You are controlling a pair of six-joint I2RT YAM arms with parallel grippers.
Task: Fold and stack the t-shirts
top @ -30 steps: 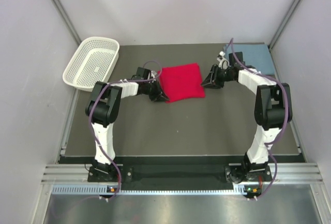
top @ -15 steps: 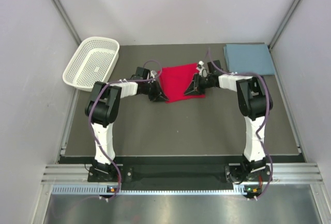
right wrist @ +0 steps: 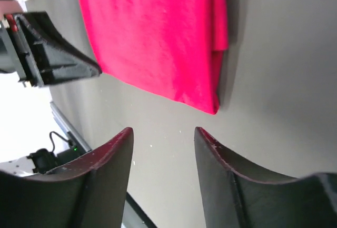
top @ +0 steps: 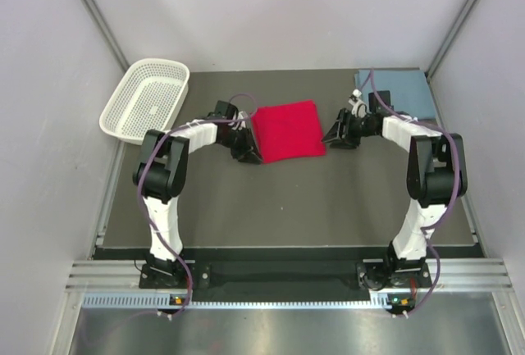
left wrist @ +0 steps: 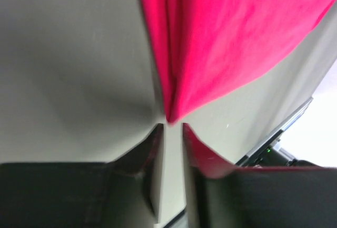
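Top external: folded red shirt (top: pixel 286 129); left gripper (top: pixel 249 151) at its 9 o'clock (narrow, empty), right gripper (top: pixel 333 136) at 3, wide, empty, prob. squaring edges.

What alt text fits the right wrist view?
A folded red t-shirt lies flat on the dark table. The right gripper stands open and empty at the frame's bottom, clear of the shirt's corner; the left gripper sits beside the shirt's far edge, upper left.
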